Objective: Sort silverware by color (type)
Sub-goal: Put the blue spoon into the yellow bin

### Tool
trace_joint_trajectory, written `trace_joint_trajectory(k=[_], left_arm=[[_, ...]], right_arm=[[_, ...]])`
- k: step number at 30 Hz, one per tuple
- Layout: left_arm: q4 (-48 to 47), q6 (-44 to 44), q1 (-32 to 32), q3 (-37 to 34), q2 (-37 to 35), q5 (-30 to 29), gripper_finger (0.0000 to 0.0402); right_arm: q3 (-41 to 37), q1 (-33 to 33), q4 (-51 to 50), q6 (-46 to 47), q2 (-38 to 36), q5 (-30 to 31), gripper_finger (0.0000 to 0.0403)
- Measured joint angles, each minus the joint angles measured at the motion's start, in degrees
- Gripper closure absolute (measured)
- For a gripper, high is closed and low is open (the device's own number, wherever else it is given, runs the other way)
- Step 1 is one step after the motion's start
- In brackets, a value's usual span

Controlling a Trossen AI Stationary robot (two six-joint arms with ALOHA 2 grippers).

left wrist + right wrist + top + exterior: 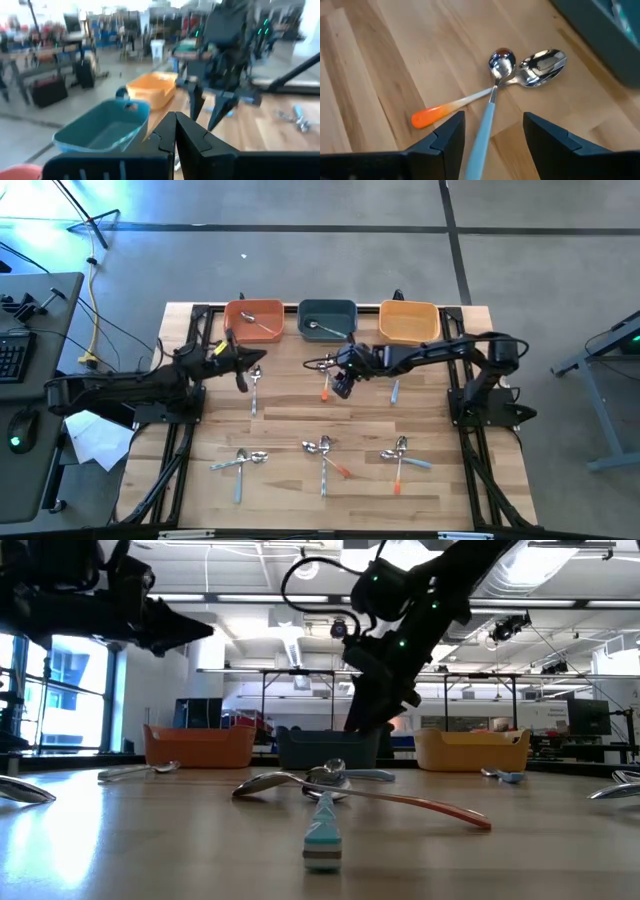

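Right gripper (490, 131) fingers spread, holding nothing, above blue spoon (490, 107) crossing orange spoon (470, 102), bowls toward teal bin (327, 318); left gripper (240, 362) clenched, empty, near orange bin (253, 317)

My wooden table (290, 425) stands on a grey concrete floor (300, 220) crossed by dark lines. A desk (40, 380) with a keyboard (12, 355) sits beside me. Beyond, bright ceiling lights (250, 600), a window (60, 690) and workbenches (540, 720) fill the room.
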Motion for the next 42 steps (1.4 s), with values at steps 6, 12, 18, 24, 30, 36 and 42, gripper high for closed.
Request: trace_joint_trajectory(k=[6,12,18,24,30,36,42], left_arm=[[4.77,-0.99,0.11,-1.13,-1.27,0.03,0.0401],[0.76,-1.51,-0.04,-1.18,-1.21,-0.01,0.0401],[-0.31,-1.53,-0.04,-1.18,-1.21,-0.08,0.0401],[-0.33,-1.52,-0.04,-1.18,-1.21,-0.08,0.0401],[-0.38,-1.55,-0.04,-1.18,-1.21,-0.08,0.0401],[-0.42,-1.53,-0.04,-1.18,-1.21,-0.12,0.0401],[-0.44,-1.60,-0.04,-1.18,-1.21,-0.10,0.0401]], right_arm=[[2.77,-1.65,-0.16,1.96,6.01,-3.02,0.0217],[4.99,-2.60,-0.23,1.55,11.44,-2.80,0.0222],[5.27,-3.06,-0.54,1.35,12.28,-2.17,0.0276],[5.27,-3.13,-1.68,-0.65,12.22,-2.69,0.0376],[5.10,-3.61,-3.71,-2.49,10.96,-6.22,0.0378],[4.92,-3.78,-6.73,-3.76,4.68,-8.31,0.0388],[5.03,-5.08,-12.82,-3.20,-5.28,-7.62,0.0384]])
